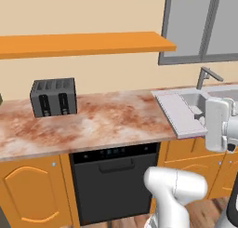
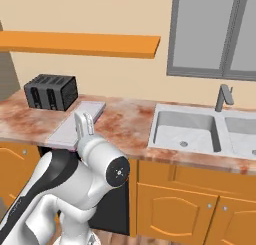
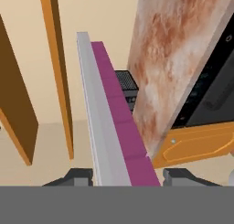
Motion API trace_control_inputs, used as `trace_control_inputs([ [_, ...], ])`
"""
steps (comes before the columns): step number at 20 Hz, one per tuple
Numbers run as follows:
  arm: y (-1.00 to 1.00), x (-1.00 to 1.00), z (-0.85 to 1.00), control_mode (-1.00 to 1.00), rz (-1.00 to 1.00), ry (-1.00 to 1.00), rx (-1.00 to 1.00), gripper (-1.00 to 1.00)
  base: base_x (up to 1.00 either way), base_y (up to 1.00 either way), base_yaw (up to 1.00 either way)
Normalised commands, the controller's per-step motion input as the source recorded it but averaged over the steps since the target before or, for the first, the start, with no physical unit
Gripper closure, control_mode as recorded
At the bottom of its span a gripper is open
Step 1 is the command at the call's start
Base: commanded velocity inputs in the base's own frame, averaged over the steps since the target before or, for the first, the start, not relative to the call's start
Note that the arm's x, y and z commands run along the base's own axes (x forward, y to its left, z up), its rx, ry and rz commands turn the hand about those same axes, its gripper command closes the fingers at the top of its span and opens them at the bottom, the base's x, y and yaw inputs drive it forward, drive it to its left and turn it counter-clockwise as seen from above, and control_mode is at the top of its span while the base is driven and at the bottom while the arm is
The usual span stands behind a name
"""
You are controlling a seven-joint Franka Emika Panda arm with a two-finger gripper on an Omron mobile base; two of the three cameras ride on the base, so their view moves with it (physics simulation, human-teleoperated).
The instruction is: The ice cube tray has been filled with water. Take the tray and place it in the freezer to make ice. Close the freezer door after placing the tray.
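The ice cube tray [image 1: 174,111] is a thin flat slab with a pale lavender-grey top, held level in the air in front of the marbled counter [image 1: 102,122]. My gripper [image 1: 201,119] is shut on its right long side. From the other side the tray [image 2: 94,110] reaches out to the left from my gripper [image 2: 84,125]. The hand view looks along the tray [image 3: 109,127] edge-on, grey face beside magenta-pink underside, with my gripper [image 3: 129,175] clamped on either side of it. The freezer and the freezer door are out of view.
A dark grey toaster [image 1: 53,97] stands at the counter's back left. The steel sink [image 2: 185,129] and faucet [image 2: 222,96] lie to the right. A black dishwasher front [image 1: 116,176] sits under the counter, with orange shelves [image 1: 83,43] and a window [image 2: 215,31] above.
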Motion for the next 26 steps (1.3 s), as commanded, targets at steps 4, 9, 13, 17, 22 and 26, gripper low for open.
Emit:
trace_control_inputs([
  [4,0.00,0.00,0.00,1.00,0.00,0.00,0.00,1.00,-0.77,-0.38,0.00],
  [9,0.00,0.00,0.00,1.00,0.00,0.00,0.00,1.00,-0.44,-0.59,-0.06],
  [13,0.00,0.00,0.00,1.00,0.00,0.00,0.00,1.00,-0.30,-0.64,-0.16],
  [17,0.00,0.00,0.00,1.00,0.00,0.00,0.00,1.00,-0.50,-0.71,-0.23],
  [22,0.00,0.00,0.00,1.00,0.00,0.00,0.00,1.00,-0.86,-0.53,-0.33],
  [26,0.00,0.00,0.00,1.00,0.00,0.00,0.00,1.00,-0.98,-0.14,-0.32],
])
